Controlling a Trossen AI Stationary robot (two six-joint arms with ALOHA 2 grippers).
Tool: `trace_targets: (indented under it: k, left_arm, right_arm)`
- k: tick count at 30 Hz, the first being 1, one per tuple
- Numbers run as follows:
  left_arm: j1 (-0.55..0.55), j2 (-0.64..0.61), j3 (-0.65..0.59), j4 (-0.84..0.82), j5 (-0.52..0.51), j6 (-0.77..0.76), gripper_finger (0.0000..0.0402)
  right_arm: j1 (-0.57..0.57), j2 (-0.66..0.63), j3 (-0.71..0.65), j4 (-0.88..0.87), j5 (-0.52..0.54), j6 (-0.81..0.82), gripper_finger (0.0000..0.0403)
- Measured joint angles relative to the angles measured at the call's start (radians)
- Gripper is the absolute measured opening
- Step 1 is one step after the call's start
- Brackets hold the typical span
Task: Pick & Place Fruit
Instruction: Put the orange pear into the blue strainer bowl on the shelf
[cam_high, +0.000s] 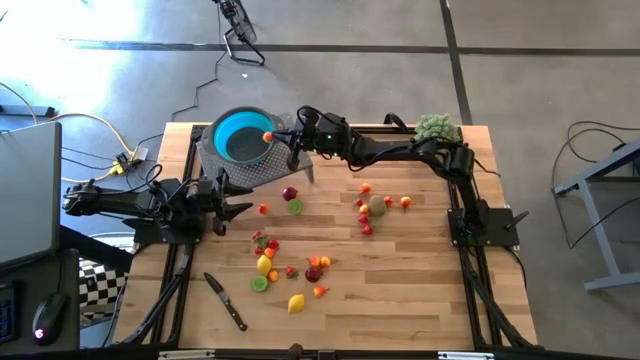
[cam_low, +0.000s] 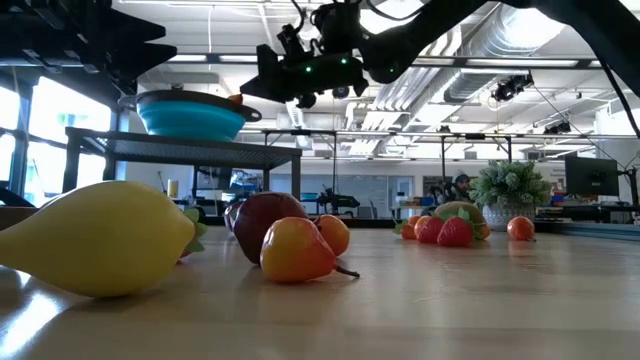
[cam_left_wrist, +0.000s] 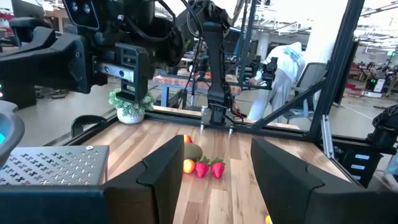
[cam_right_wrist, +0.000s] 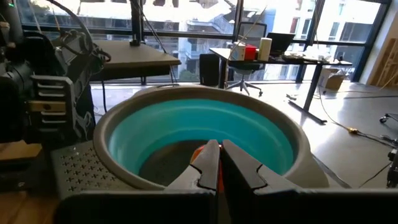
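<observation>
A teal bowl stands on a perforated metal stand at the table's far left. My right gripper reaches level over the bowl's right rim, shut on a small orange fruit. Several more small fruits lie loose on the wooden table: a maroon one, a green one, a cluster at mid-right and a cluster nearer the front. My left gripper waits open at the table's left side, nothing between its fingers. My right gripper pinches the small orange fruit between its two fingers, near their free ends. The fingers come in level from the table's right side. The fruit is lifted clear and hangs above the bowl's inside, just within the right rim.
A black-handled knife lies near the front left. A fuzzy green plant ball sits at the far right corner. A yellow lemon lies near the front edge. A person shows in the room beyond the table.
</observation>
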Motion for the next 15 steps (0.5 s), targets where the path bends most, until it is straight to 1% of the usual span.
trace_targets:
  k: [3,6,8,13,15]
  left_arm:
    - [0.000,0.000,0.000,0.000,0.000,0.000,0.0184]
    - [0.000,0.000,0.000,0.000,0.000,0.000,0.0184]
    - [0.000,0.000,0.000,0.000,0.000,0.000,0.0184]
    - [0.000,0.000,0.000,0.000,0.000,0.000,0.0184]
    - [0.000,0.000,0.000,0.000,0.000,0.000,0.0184]
  right_arm:
    - [0.000,0.000,0.000,0.006,0.007,-0.001,0.0004]
    - [0.000,0.000,0.000,0.003,0.005,-0.022,0.0019]
    - [0.001,0.000,0.000,0.004,0.005,-0.026,0.0041]
    - [0.001,0.000,0.000,0.004,0.005,0.001,0.0114]
    - [0.001,-0.005,0.000,0.003,0.004,0.003,0.0133]
